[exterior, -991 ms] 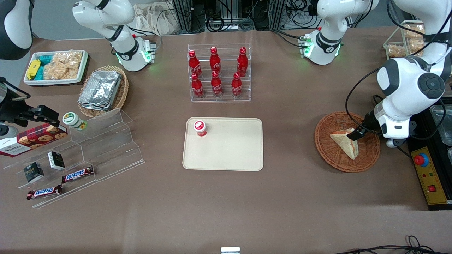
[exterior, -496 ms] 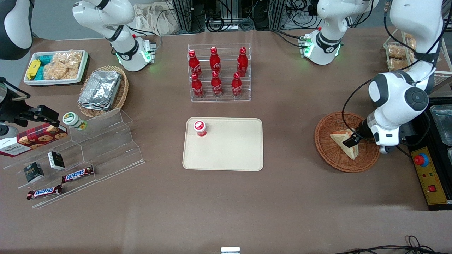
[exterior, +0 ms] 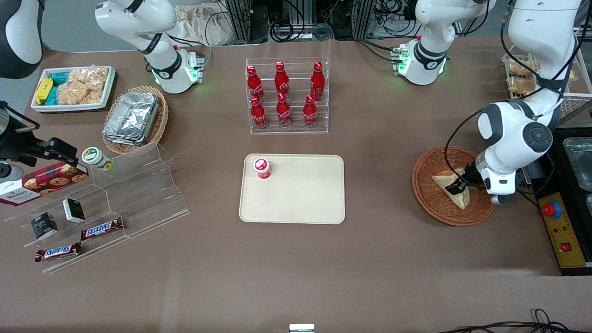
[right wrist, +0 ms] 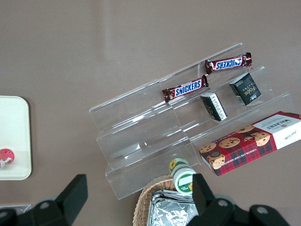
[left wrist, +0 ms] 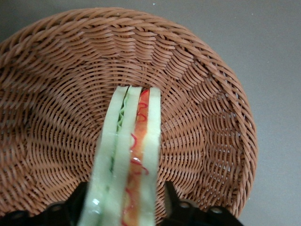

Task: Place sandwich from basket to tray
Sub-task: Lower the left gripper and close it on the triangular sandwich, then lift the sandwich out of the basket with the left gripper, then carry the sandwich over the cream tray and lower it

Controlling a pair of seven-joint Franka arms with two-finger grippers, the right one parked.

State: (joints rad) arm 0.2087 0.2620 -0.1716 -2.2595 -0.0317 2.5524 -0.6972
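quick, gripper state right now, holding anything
Gripper: down in the basket, fingers on either side of the sandwich; they have not clamped it yet.

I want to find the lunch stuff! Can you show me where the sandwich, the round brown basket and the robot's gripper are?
sandwich (left wrist: 127, 155), left wrist view, on its striped layered edge.
basket (exterior: 428, 185), front view, on its bare woven wall.
gripper (exterior: 458, 187), front view, at the fingertips over the sandwich in the basket.
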